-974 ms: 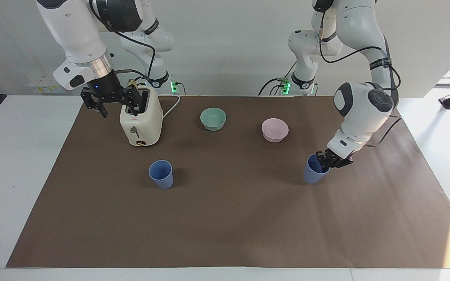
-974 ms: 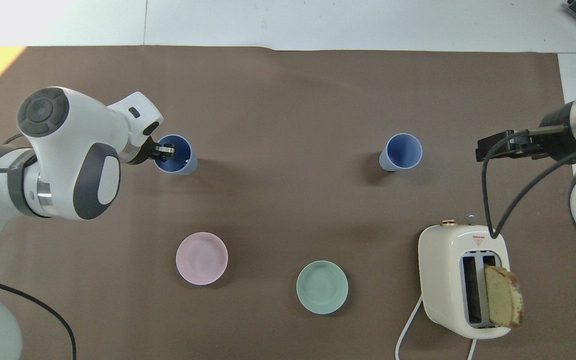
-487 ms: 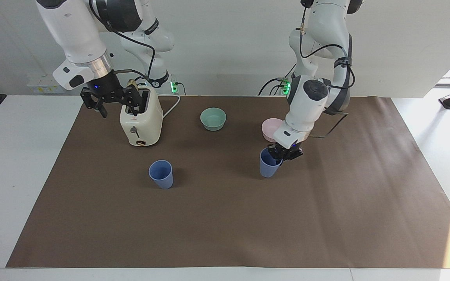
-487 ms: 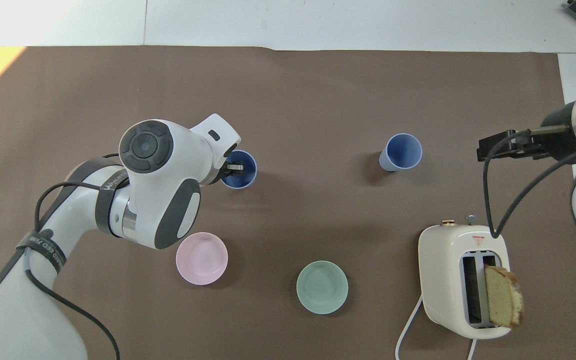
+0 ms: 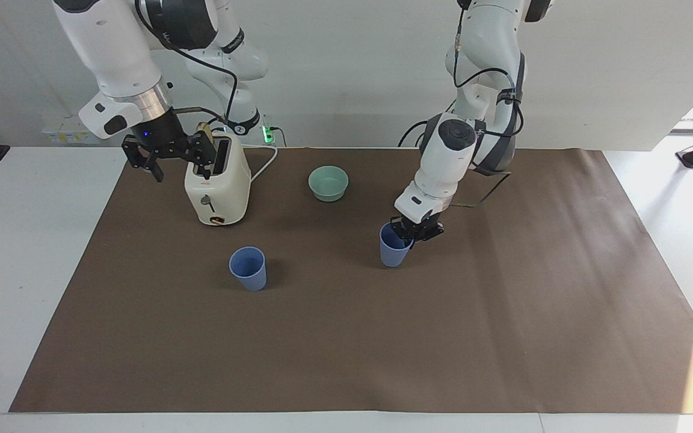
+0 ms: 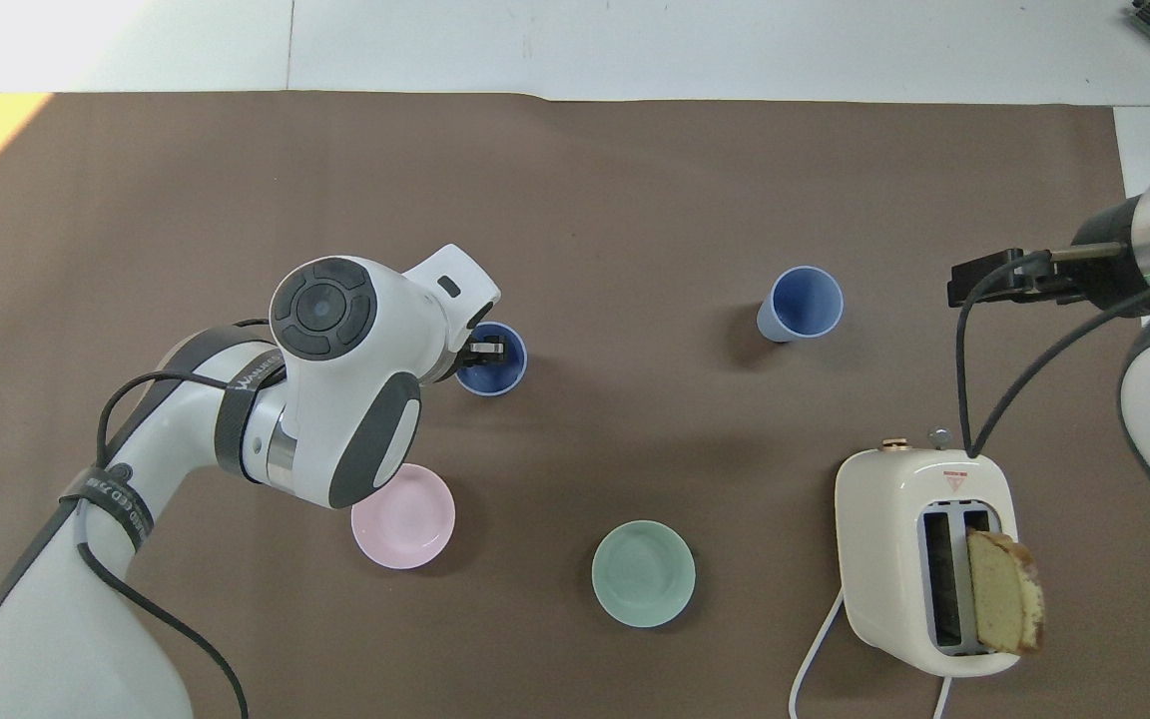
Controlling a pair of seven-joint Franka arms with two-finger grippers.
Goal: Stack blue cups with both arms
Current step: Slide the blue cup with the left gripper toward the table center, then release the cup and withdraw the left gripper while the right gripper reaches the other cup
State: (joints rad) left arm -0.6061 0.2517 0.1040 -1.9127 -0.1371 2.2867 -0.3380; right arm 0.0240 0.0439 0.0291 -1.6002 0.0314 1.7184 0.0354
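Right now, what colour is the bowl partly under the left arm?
Pale pink; the bowl shows best in the overhead view.

- Two periwinkle-blue cups (image 5: 248, 268) (image 5: 393, 246) are seen.
- A teal-green bowl (image 5: 328, 183) and a pink bowl (image 6: 403, 517) are shown.
- The toaster (image 5: 217, 187) is cream.
- The table (image 5: 21, 252) is white, covered by brown paper (image 5: 352, 337).
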